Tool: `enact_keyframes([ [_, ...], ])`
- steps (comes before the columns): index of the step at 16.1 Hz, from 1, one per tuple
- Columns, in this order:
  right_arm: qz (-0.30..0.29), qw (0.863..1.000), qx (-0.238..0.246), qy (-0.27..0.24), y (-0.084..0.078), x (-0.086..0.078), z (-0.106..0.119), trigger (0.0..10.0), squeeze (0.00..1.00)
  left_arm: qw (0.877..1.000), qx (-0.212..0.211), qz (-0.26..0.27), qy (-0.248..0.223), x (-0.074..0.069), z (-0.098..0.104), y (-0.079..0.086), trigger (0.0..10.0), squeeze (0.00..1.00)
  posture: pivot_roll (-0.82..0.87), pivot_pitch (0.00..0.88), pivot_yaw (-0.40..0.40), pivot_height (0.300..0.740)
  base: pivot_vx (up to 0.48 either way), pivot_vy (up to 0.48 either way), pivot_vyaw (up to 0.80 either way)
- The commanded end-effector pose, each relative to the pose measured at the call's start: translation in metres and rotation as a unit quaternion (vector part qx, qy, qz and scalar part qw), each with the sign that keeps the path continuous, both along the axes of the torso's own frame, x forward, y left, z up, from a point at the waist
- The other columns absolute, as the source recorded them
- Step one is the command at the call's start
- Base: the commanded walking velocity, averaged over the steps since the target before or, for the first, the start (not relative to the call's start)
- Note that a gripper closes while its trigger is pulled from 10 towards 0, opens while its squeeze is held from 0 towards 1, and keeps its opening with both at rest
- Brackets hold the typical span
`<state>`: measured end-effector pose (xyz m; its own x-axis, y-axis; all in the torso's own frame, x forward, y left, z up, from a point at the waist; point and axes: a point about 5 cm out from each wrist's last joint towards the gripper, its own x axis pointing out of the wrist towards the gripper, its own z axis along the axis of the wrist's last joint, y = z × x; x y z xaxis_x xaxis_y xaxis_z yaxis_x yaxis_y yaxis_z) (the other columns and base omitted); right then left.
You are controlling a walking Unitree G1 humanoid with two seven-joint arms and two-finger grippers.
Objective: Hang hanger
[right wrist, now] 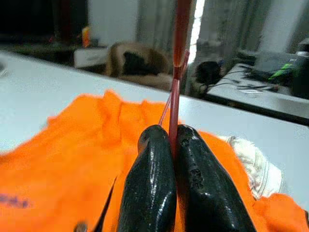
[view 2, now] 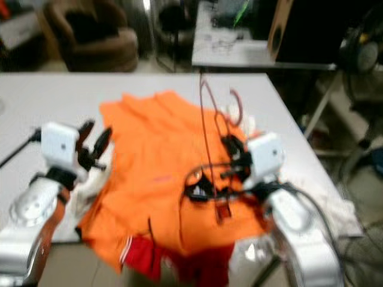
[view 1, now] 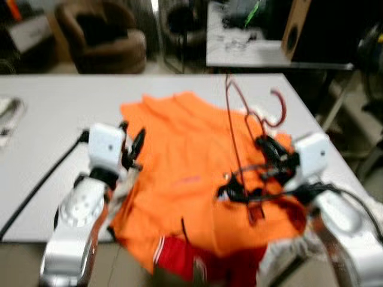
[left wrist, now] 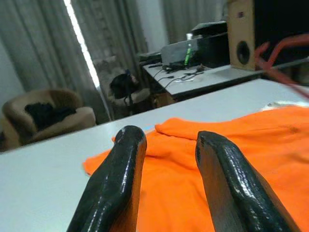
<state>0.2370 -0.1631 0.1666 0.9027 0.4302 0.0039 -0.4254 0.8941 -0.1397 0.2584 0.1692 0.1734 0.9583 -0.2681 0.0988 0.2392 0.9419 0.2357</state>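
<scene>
An orange garment [view 1: 179,173] lies crumpled across the white table [view 1: 54,101], its front edge hanging over the front. A thin red wire hanger [view 1: 236,128] stands tilted above the garment's right side, hook [view 1: 278,107] up and to the right. My right gripper [view 1: 266,156] is shut on the hanger's wire; in the right wrist view the red wire [right wrist: 175,96] rises from between the two closed fingers [right wrist: 154,188]. My left gripper [view 1: 134,149] is open at the garment's left edge, its fingers [left wrist: 116,188] apart over the orange cloth [left wrist: 217,145] with nothing between them.
A black cable [view 1: 36,188] runs over the table's left part. White cloth [right wrist: 253,166] lies beside the garment on the right. Behind the table stand a brown armchair [view 1: 102,36], a second table [view 1: 251,48] with clutter and a speaker [view 1: 296,24].
</scene>
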Motion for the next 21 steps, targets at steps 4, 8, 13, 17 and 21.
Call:
enact_keyframes([
  [4,0.007,0.999,-0.038,-0.024,-0.011,-0.006,0.014,10.0,0.0,0.999,0.006,-0.047,0.002,0.007,0.008,0.001,10.0,0.0,-0.16,0.0,0.042,0.74,0.0,0.0,0.0],
  [8,0.019,0.996,-0.059,-0.057,-0.017,-0.017,0.038,10.0,0.0,0.997,-0.013,-0.076,0.024,0.012,0.005,-0.001,10.0,0.0,-0.2,0.0,0.071,0.74,0.0,0.0,0.0],
  [13,-0.029,0.997,-0.015,-0.071,-0.005,-0.013,0.04,10.0,0.0,0.998,-0.039,-0.041,0.029,0.013,-0.004,-0.007,10.0,0.0,-0.21,0.0,0.034,0.74,0.0,0.357,0.0],
  [17,0.013,0.997,-0.067,-0.048,0.0,-0.014,0.033,10.0,0.0,0.997,-0.065,-0.027,0.04,0.011,-0.014,-0.007,10.0,0.0,-0.22,0.0,0.022,0.74,0.0,0.0,0.0],
  [21,0.039,0.994,-0.094,-0.041,-0.01,-0.014,0.039,10.0,0.0,0.996,-0.065,-0.036,0.044,0.007,-0.016,-0.013,10.0,0.0,-0.23,0.0,0.007,0.74,-0.147,0.0,0.0],
])
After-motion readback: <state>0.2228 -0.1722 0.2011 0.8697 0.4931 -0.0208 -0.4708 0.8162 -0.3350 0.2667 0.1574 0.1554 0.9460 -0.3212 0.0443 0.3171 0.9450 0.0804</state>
